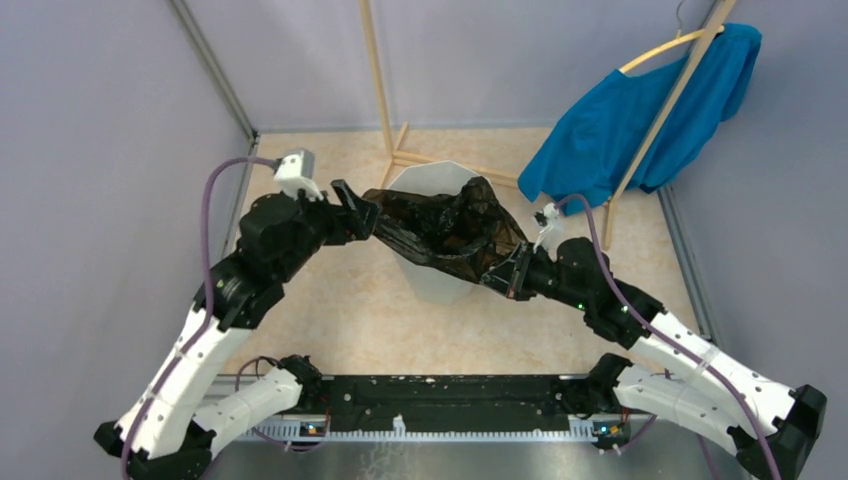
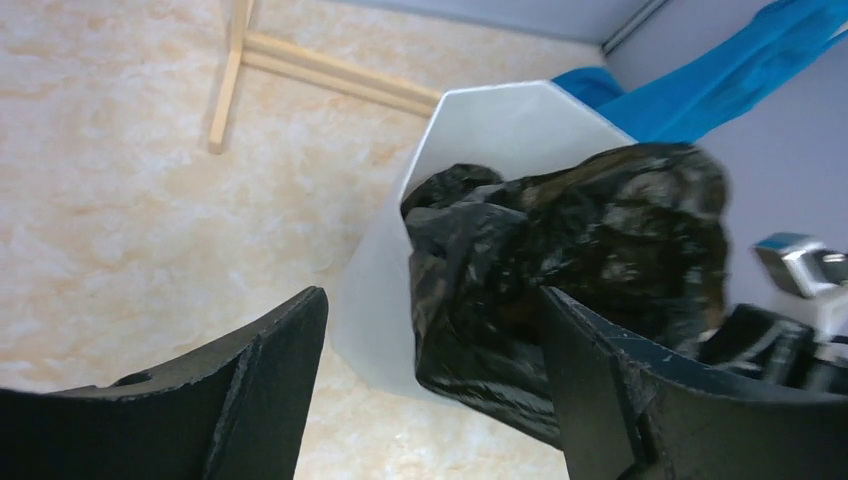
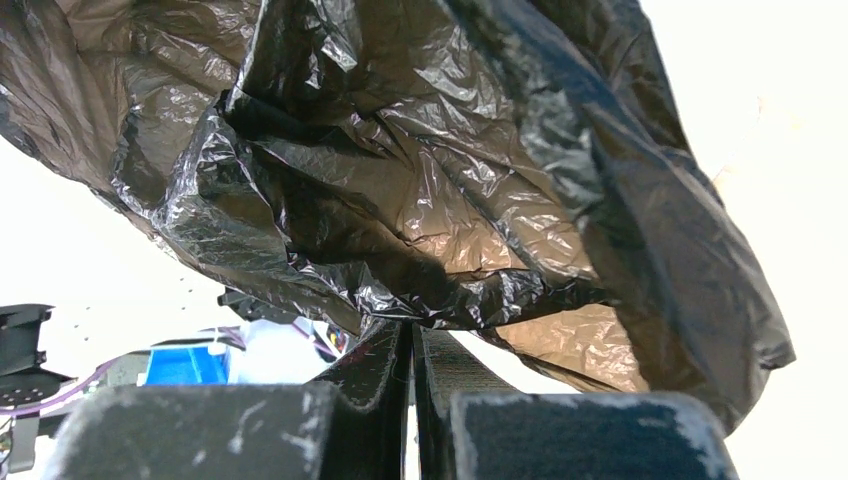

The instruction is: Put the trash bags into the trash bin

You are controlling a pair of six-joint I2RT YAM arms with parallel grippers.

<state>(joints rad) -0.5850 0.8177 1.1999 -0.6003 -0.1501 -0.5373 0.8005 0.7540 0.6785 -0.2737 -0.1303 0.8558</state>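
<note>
The right gripper pinches an edge of the trash bag, which billows above its fingertips. The left gripper is spread wide, with the bag draped over the trash bin just ahead.

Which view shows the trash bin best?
Top external: the trash bin shows from rim to base, with the trash bag draped across its mouth. Left wrist shows only its far rim and one side wall; right wrist shows just bag.

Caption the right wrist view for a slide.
Right hand pinched shut on a fold of the crinkled black trash bag, which fills the view above it.
</note>
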